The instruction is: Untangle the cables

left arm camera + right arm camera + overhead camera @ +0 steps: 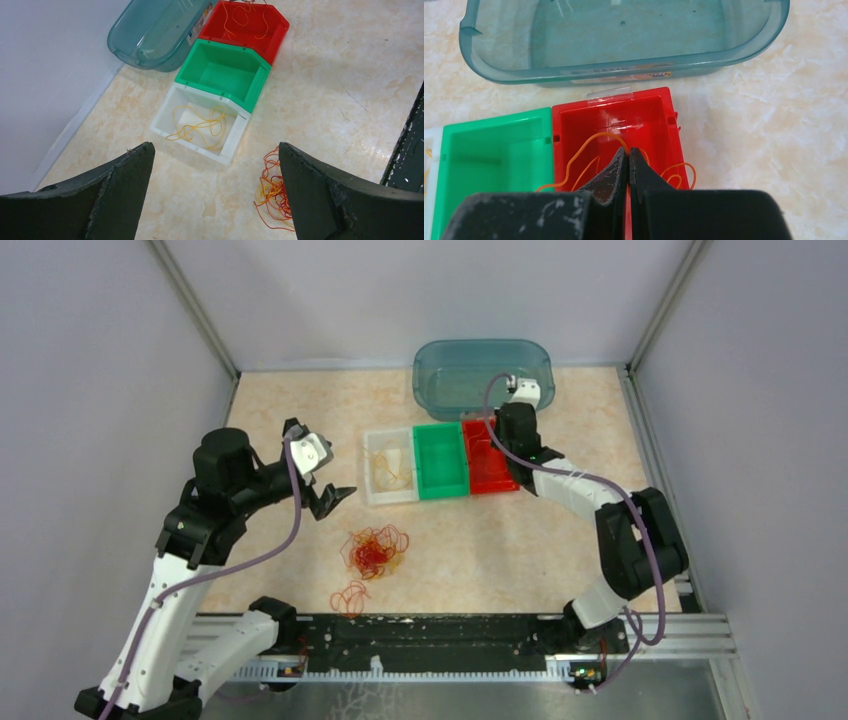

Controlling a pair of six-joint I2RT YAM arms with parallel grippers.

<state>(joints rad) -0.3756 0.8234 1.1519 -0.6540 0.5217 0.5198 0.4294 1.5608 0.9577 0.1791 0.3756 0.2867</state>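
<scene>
Currently mid-sort, judging by layout. Found main clump of cables (375,550) loose on table (560,550), near centre, in front of the bins. Noted a smaller red loop (350,597) lying apart from it, nearer the arm bases. Counted three small bins touching side by side: white bin (372,490), green bin (440,460), red bin (644,120), with a blue tub (480,375) just behind. Saw a yellow strand (200,127) coiled in white bin and orange strands (574,165) in red bin; saw nothing in green bin or tub. Read this as sorting freed strands into bins, probably to prevent re-snagging.

Logged left gripper (332,500) hovering over table to the left of white bin, jaws spread as wide as possible, holding nothing. Presumably kept wide for a descent onto the clump.

Logged right gripper (626,152) low over red bin, fingers pressed together, tips right at an orange loop. Cannot tell a pinched strand from one merely passing behind the tips. Suspect position over red bin serves a drop-off or a tidy-up there.

Judged task well short of done, with the bulk of the wire knotted in the clump. Next, probably: take one outer loop at clump edge, lift slowly, pin the rest with the other arm. Main risk: dragging the whole clump along instead of freeing a single strand.
</scene>
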